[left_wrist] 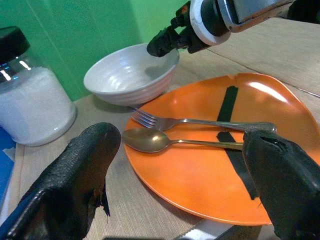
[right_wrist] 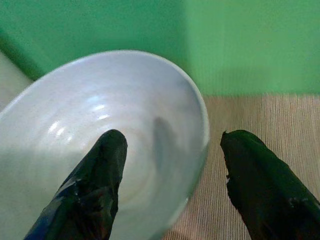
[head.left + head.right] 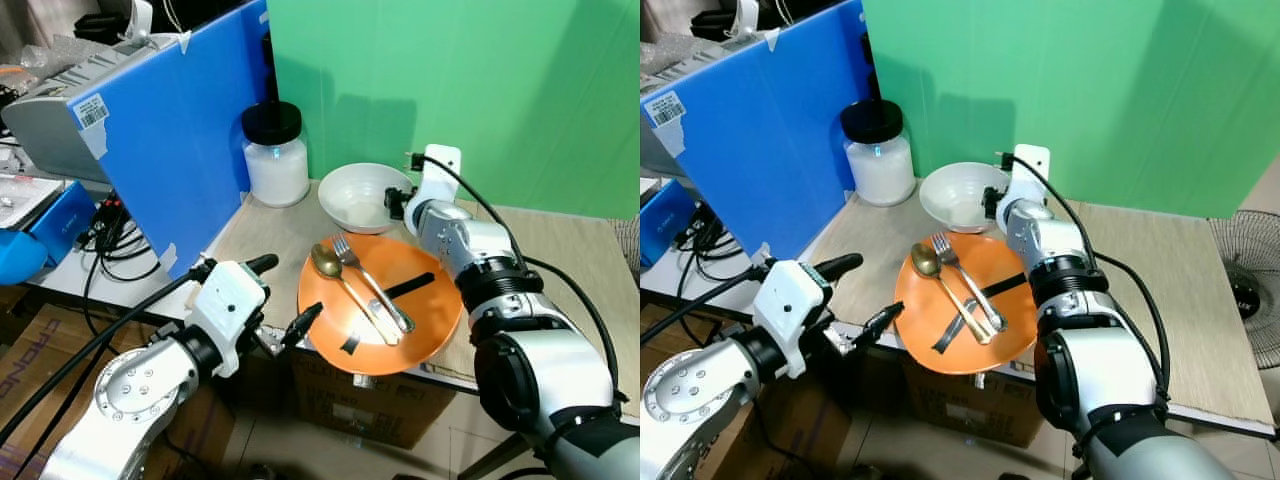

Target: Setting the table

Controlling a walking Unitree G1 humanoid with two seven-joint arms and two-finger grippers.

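Right gripper (image 2: 170, 165) has its 2 fingers spread astride the white bowl (image 3: 360, 195) rim, 1 inside, prob. to pinch it. Left gripper (image 3: 285, 300), fingers apart, waits by the orange plate (image 3: 425, 335) w/ fork (image 3: 372, 280) & spoon (image 3: 345, 285).

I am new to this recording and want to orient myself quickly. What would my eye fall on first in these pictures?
First comes the orange plate at the near table edge, with a fork and a spoon lying on it side by side. Just behind it stands a white bowl, where the right gripper is open astride the rim. The left gripper is open at the plate's left edge.
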